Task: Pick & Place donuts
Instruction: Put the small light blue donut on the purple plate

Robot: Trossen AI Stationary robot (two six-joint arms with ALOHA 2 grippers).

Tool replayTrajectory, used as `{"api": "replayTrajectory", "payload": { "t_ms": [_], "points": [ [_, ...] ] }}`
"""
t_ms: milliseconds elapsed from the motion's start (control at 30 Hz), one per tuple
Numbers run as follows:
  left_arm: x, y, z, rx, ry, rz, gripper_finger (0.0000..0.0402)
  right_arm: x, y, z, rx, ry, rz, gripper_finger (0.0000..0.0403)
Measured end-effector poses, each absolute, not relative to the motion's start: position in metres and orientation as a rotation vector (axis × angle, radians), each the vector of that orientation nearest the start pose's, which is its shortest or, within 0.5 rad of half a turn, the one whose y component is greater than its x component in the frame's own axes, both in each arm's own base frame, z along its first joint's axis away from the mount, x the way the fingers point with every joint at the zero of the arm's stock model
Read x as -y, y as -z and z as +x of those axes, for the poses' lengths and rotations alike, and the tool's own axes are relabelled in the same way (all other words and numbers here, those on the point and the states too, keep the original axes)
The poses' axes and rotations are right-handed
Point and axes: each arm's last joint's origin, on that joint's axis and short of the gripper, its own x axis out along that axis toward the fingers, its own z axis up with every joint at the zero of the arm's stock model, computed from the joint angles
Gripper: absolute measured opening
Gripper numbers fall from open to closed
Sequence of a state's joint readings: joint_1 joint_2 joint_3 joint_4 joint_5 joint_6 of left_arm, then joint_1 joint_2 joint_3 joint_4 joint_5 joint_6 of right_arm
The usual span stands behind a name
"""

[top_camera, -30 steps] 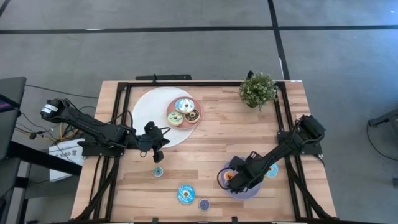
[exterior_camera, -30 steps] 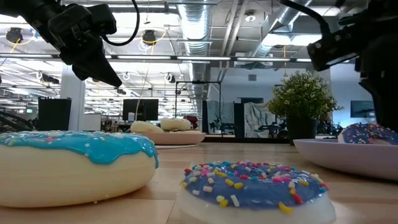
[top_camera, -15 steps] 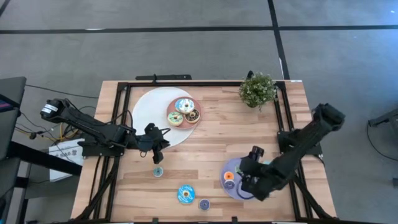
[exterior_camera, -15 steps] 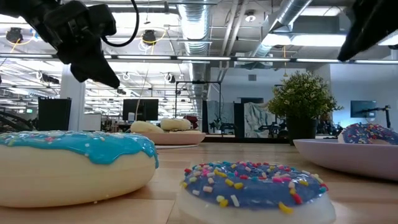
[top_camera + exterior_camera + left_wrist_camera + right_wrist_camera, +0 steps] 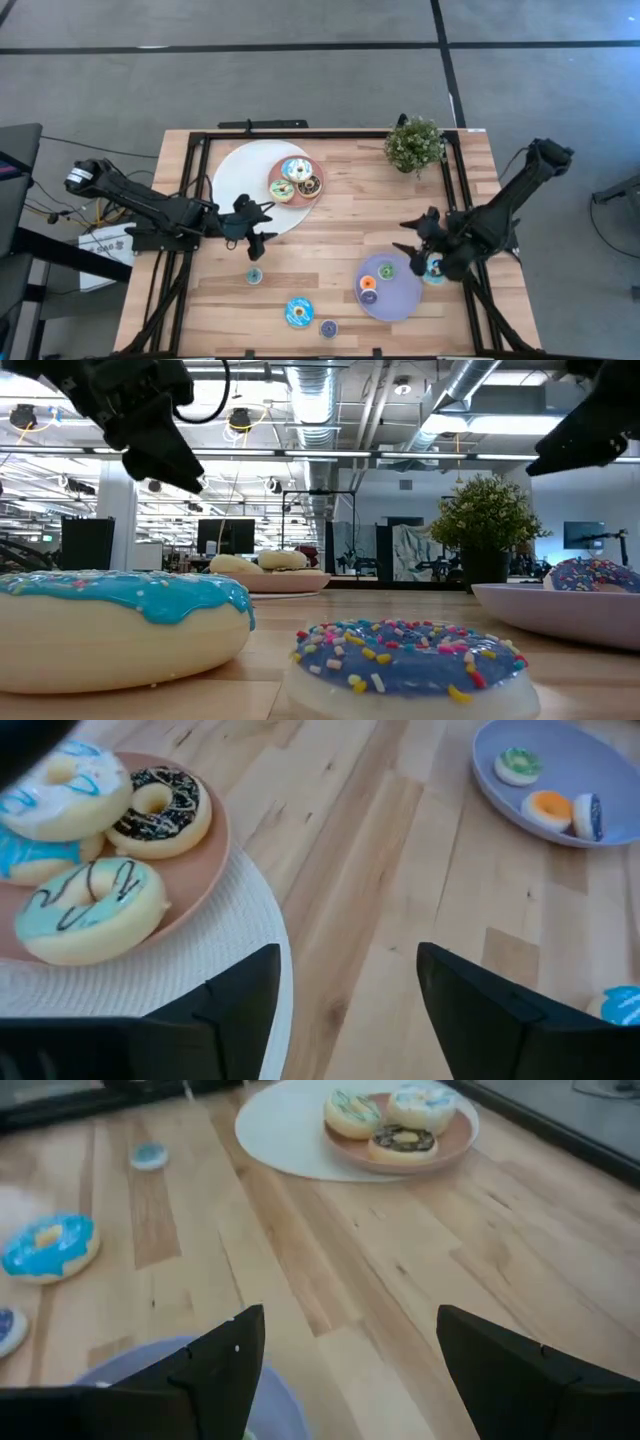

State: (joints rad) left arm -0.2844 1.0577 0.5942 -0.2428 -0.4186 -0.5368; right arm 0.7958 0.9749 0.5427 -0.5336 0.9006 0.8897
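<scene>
While my left gripper [image 5: 262,222] hangs over the near edge of the white mat [image 5: 238,180], its fingers stand apart with nothing between them; under it I see bare wood and the mat's rim. Just beyond it on the mat sits the pink plate [image 5: 318,190], carrying four donuts: a white-and-blue one [image 5: 68,788] on top of a bright blue one, a chocolate one [image 5: 158,810] and a mint one with dark stripes [image 5: 92,910]. My right gripper [image 5: 415,240] is raised over the table on the right side, just past the far edge of the lavender plate [image 5: 398,296], fingers spread wide and empty. On that plate lie three small donuts: green [image 5: 386,270], orange [image 5: 368,283] and purple [image 5: 368,297]. A teal donut [image 5: 435,270] lies just right of that plate, partly hidden under my right arm. Near my left gripper, on the bare wood, lies a small teal donut [image 5: 254,276]. Closer to the near edge lie a big blue donut [image 5: 299,312] and, to its right, a small dark blue sprinkled one [image 5: 328,327]. A potted plant [image 5: 414,145] stands at the far right of the table.
</scene>
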Motion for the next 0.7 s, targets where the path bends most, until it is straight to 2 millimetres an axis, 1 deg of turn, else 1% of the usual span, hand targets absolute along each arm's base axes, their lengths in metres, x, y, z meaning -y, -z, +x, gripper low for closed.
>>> {"api": "replayTrajectory", "payload": {
  "t_ms": [100,233,333,433,533,700],
  "points": [
    [0.055,-0.222,0.205,-0.691,-0.320,-0.244,0.0227,-0.094,-0.200,0.126,-0.520,0.338,0.189,0.0286],
    [0.069,-0.225,0.207,-0.858,-0.386,-0.239,0.0220,-0.090,-0.199,0.123,-0.506,0.346,0.328,0.0286],
    [0.079,-0.226,0.210,-0.979,-0.461,-0.280,0.0215,-0.089,-0.198,0.124,-0.507,0.356,0.332,0.0286],
    [0.090,-0.222,0.214,-1.083,-0.506,-0.330,0.0209,-0.091,-0.195,0.125,-0.520,0.356,0.298,0.0286],
    [0.101,-0.215,0.219,-1.155,-0.512,-0.357,0.0204,-0.093,-0.193,0.127,-0.532,0.356,0.271,0.0286],
    [0.112,-0.203,0.223,-1.212,-0.521,-0.395,0.0194,-0.098,-0.189,0.134,-0.506,0.378,0.365,0.0286]
  ]
}}
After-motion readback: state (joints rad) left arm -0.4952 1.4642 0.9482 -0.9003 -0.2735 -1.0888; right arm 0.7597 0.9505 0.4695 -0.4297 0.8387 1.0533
